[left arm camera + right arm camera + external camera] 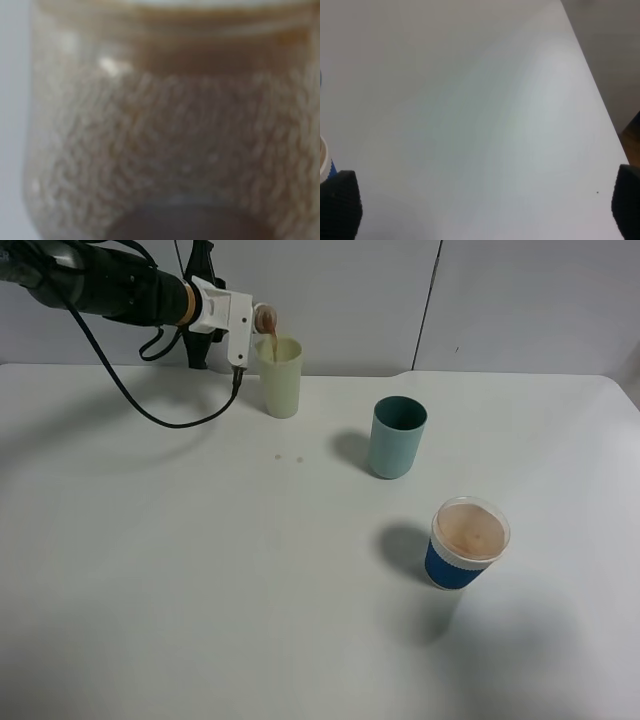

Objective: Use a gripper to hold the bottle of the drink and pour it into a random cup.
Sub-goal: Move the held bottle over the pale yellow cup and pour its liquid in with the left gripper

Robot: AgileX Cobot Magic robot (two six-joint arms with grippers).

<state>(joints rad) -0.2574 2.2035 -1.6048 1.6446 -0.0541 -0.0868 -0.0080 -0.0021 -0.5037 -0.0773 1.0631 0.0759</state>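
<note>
In the exterior high view my left gripper (246, 324) reaches in from the upper left and is shut on the bottle of the drink (264, 317). The bottle is tipped over the pale yellow-green cup (282, 380). A thin brown stream (272, 344) falls from its mouth into the cup. In the left wrist view the bottle (170, 125) fills the frame, blurred, with brown drink inside; the fingers are hidden. My right gripper (482, 207) is open and empty over bare table. Only its two black fingertips (340, 202) show.
A teal tumbler (398, 436) stands right of the cup. A blue-and-white paper cup (468, 543) holding pinkish-brown liquid stands nearer the front right; its edge shows in the right wrist view (324, 160). Two small drops (288, 457) lie on the white table (200, 580).
</note>
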